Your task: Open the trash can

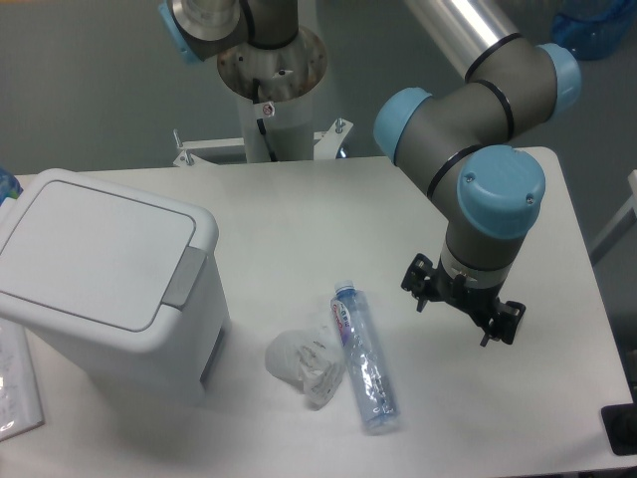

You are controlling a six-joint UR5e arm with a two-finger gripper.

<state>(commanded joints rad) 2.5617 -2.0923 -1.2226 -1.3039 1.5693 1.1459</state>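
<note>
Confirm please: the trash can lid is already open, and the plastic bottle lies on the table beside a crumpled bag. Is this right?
Not quite. In the camera view the trash can lid is shut flat. The plastic bottle does lie on the table beside the crumpled bag.

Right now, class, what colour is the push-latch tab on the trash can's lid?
Grey, set against the white lid of the trash can; the push-latch tab shows clearly in the fixed camera view.

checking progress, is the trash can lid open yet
No, the flat lid lies shut on the trash can, and the gripper is away from it.
</note>
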